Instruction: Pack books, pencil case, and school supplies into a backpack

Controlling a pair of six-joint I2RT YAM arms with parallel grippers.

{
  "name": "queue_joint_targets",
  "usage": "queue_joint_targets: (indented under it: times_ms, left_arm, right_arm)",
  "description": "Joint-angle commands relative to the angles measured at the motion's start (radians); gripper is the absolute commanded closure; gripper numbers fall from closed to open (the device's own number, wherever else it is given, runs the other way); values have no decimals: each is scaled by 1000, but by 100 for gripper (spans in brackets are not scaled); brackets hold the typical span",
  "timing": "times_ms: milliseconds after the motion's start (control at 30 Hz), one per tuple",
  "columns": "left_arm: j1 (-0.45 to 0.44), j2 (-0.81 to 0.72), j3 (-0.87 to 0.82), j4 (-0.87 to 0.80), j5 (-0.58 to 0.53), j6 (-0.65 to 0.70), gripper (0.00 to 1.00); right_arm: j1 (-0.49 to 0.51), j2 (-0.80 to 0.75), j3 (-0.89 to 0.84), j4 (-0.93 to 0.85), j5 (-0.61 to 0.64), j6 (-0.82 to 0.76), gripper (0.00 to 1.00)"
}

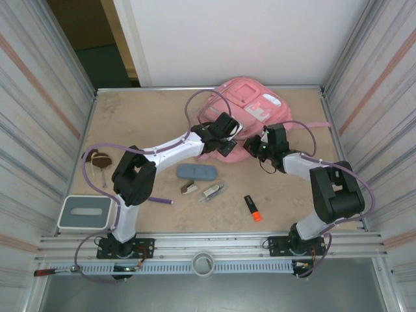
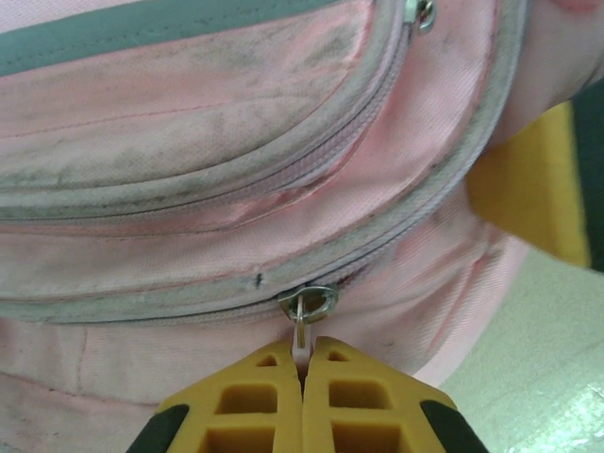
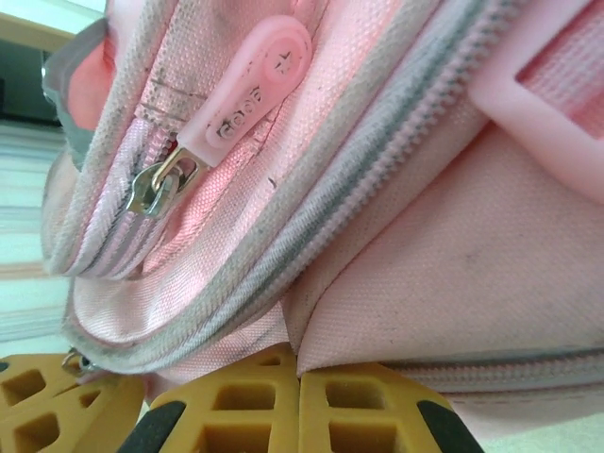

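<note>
The pink backpack (image 1: 250, 107) lies at the far side of the surface (image 1: 143, 123), right of the middle, and both arms reach in to its near edge.

The left claw (image 2: 303, 354) is closed, its two yellow fingers pressed together on the small pale zip pull (image 2: 300, 332) that hangs from a metal slider (image 2: 308, 303) on one of the backpack's lower zips. In the overhead view this claw (image 1: 227, 144) sits against the near left part of the backpack.

The right claw (image 3: 299, 373) is also closed, pinching a fold of pink fabric just below a grey zip line on the backpack. A second, rubbery pink zip tab (image 3: 250, 80) lies flat on the fabric above it. From overhead, the right claw (image 1: 252, 144) is just beside the left one.

On the open surface nearer the arm bases lie the blue-grey pencil case (image 1: 196, 171), a small white-and-brown stapler-like piece (image 1: 189, 188), a clear clip (image 1: 211, 191), an orange-and-black highlighter (image 1: 252, 208) and a purple pen (image 1: 160, 201), all apart from the backpack.
</note>
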Motion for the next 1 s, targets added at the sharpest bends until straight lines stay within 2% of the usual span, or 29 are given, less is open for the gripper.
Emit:
queue_joint_targets:
  times_ms: [0,300,467,767,867,967]
  left_arm:
    - [34,-55,-30,16,-86,22,100]
    - [127,-96,-93,31,-111,32,100]
    - [132,-123,-101,24,-98,29,100]
    - [26,-140,-68,25,-25,2,100]
    - [-27,-110,-32,19,-40,7,100]
    - [-56,-82,-7,12,-42,6,100]
  right_arm:
    - [-50,-70,-32,-28,31,-55,100]
    - [-107,-149,-20,-197,-33,-248,100]
    - [-179,-167,28,-274,-122,-303,100]
    - [-298,-103,178,-439,-198,-359,98]
    - [-329,-92,194,-462,-201,-356,92]
    - [-333,-123,157,-459,-161,-340,80]
